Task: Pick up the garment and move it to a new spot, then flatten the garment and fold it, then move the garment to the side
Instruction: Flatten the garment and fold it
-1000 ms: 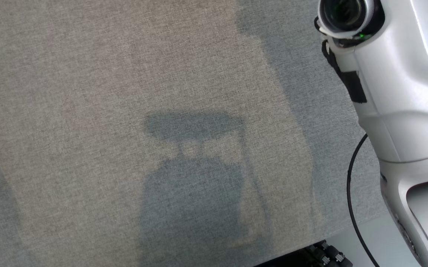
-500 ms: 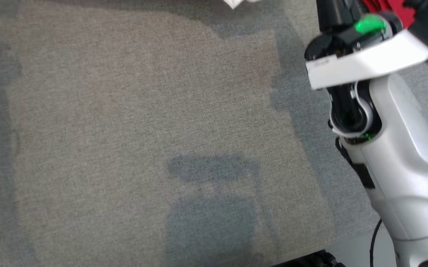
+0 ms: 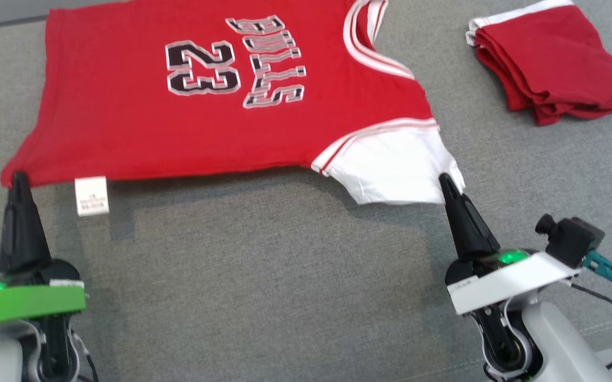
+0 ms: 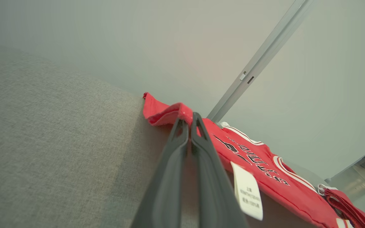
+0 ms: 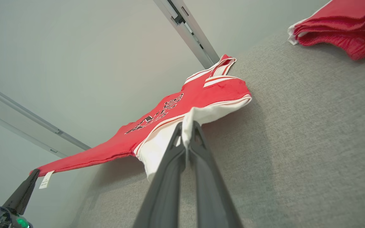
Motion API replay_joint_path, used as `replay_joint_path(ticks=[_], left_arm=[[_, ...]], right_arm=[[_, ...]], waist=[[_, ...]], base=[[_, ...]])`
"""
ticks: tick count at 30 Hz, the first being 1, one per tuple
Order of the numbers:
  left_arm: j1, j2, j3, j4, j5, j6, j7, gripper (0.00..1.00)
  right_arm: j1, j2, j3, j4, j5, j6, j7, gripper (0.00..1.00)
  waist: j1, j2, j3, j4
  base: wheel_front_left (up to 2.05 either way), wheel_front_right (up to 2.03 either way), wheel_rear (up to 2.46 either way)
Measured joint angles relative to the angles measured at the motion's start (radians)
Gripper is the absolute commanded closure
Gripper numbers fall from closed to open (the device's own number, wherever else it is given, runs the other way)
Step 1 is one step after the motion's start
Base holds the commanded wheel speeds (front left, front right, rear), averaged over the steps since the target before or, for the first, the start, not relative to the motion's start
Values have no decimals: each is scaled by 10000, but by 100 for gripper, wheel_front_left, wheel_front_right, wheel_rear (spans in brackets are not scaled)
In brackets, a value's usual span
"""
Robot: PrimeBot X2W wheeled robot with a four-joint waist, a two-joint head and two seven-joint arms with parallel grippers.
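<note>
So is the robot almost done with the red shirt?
Not nearly. Done: the jersey is grabbed. In hand: the left claw pinches its hem corner, the right claw its white sleeve. Left: flattening, folding, moving aside.

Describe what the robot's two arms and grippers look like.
Both grippers, left gripper and right gripper, have long dark fingers tapering to a point. The left sits on a green plate, the right on a white plate with a small label and a green light. Beside it: a small black camera, teal connector, black cable. The right forearm is pale silver.
</note>
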Motion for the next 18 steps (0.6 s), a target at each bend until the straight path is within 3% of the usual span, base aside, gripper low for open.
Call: replay_joint_path(ticks=[8,18], left_arm=[[2089,-1177,341,-311,418,0,0,100],[3793,-1576,140,-673,754,0,2,100]], right_arm=[[1914,113,-491,-27,-318,0,399,100],[3957,500,-1296,-857,-523,0,1060,100]], waist=[[0,0,-1297,253],[-1,0,-2443,493]], base=[[0,0,0],[0,0,0]])
